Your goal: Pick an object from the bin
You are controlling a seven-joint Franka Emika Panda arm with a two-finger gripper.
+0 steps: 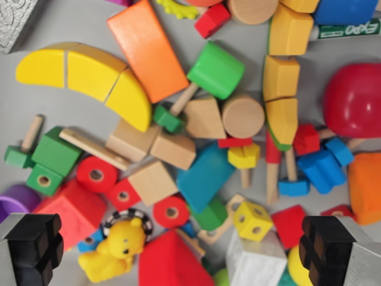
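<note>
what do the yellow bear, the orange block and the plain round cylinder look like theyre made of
Yellow bear: probably soft plastic or rubber, smooth moulded shape. Orange block: seemingly painted wood, flat matte colour, sharp edges. Plain cylinder: unpainted wood, pale tan with faint grain.

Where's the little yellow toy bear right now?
In the wrist view, the yellow plastic toy bear lies at the bottom left, just right of the claw's left black finger pad, between a red block and a red triangular block.
</note>
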